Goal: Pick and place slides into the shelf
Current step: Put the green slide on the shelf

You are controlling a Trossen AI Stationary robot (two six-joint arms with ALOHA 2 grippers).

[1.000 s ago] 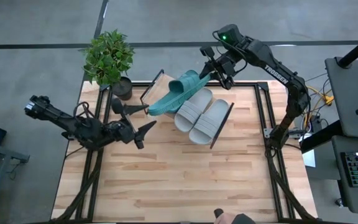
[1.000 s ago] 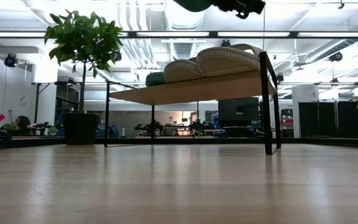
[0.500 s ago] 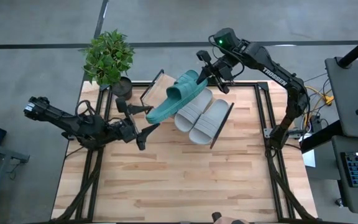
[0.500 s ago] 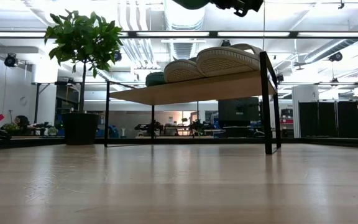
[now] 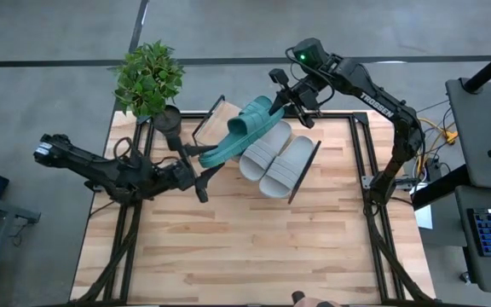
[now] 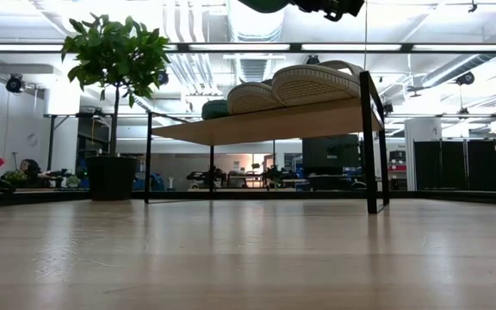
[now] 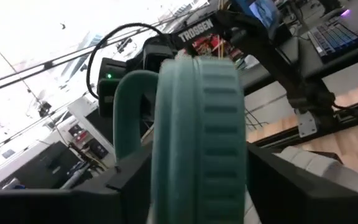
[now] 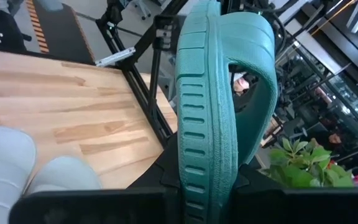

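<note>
A teal slide [image 5: 241,130] hangs on edge in the air over the shelf's left part, between both arms. My right gripper [image 5: 286,96] is shut on its far end, the end with the strap. At the heel end my left gripper [image 5: 208,162] has a finger on each side. Two light grey slides [image 5: 277,159] lie side by side on the slanted shelf board [image 6: 265,126], soles down. In the low view a dark teal slide [image 6: 215,109] rests on the board beyond them. My left gripper is closing on the teal slide's heel end [image 7: 197,180] between its two fingers, one on the footbed side and one on the sole side. The fingers come about level from the table's left. The slide stands on edge, clear of shelf and table. My right gripper pinches the sole [image 8: 201,168] at the strap end between its two fingers, across the sole's thickness. It comes from the table's far right, slanting slightly down. The slide stretches away from it on edge, strap [image 8: 257,81] to one side, lifted clear.
A potted plant [image 5: 149,78] stands at the table's far left corner, close behind my left gripper. The shelf's black wire frame [image 5: 305,169] rises at both ends of the board. Bare wooden tabletop [image 5: 254,247] spreads over the near half.
My left gripper has moved toward the table's right edge onto the teal slide's heel end, rolled a little, and drawn its fingers in around it. The slide stays in the air in my right gripper's hold.
</note>
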